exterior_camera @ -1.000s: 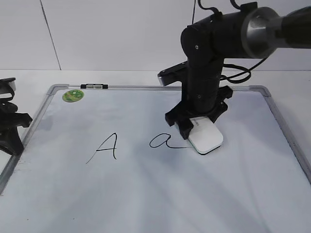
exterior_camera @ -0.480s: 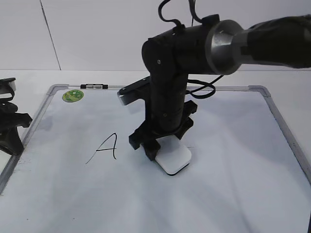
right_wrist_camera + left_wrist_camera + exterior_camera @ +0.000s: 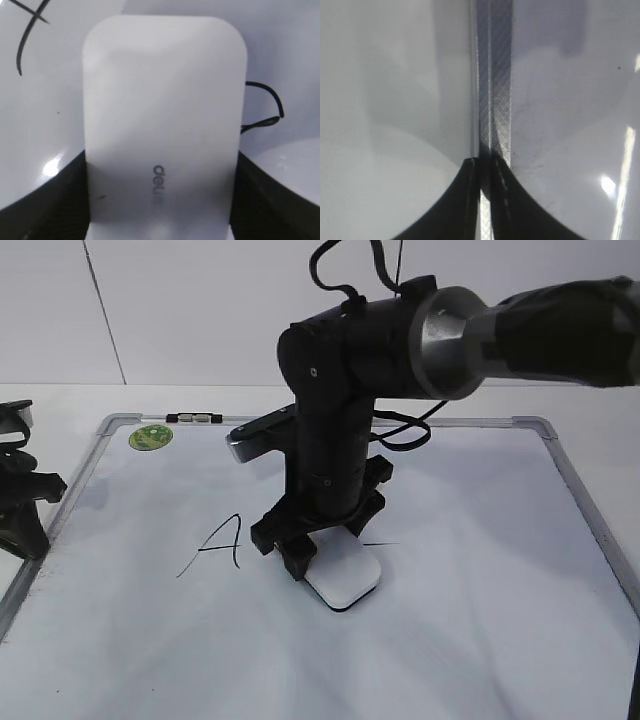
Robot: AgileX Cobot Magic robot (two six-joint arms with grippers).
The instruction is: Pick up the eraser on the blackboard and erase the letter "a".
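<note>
The blackboard is laid flat on the table, with open board near and right. The right tool is pinched on the eraser, pressed flat mid-board just right of the capital "A". The letter "a" is mostly hidden beneath it. The left tool is pressed together over the frame's left edge.
</note>
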